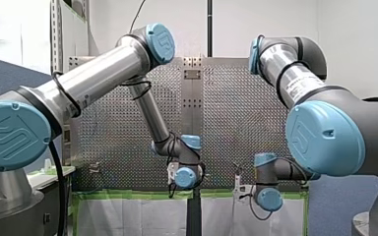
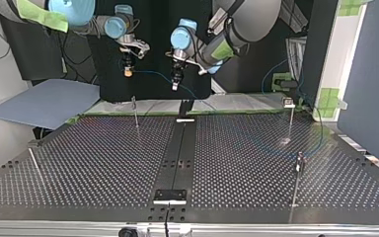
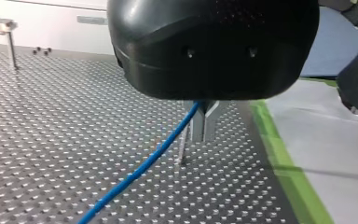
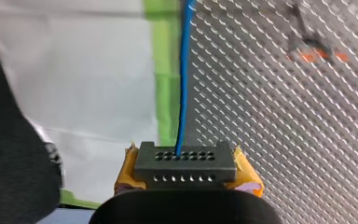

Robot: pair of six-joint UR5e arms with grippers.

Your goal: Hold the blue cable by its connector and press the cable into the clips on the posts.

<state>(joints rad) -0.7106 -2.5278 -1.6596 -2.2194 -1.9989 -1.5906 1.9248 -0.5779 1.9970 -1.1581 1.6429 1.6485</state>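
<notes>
Most of my left gripper [image 3: 203,133] is hidden by its own black housing. Only the two metal fingers [image 3: 196,128] show below it, drawn narrow, and the blue cable [image 3: 140,168] comes out from between them at their root. The housing covers the exact spot where they pinch it. From there the cable slopes down over the perforated table [image 3: 51,140] and is cut off at the picture's edge. A thin post [image 3: 182,151] stands just behind the fingers, partly covered.

In the front view my wrists partly block both grippers. My right gripper [image 2: 127,72] is mostly out of its own wrist view, but its yellow pads [image 4: 125,175] are closed on either side of the black connector [image 4: 185,161], from which the cable runs straight ahead.

In the top view both arms reach down from above, grippers pointing downward over the table's far edge and near each other, with the cable sagging slightly between them
</notes>
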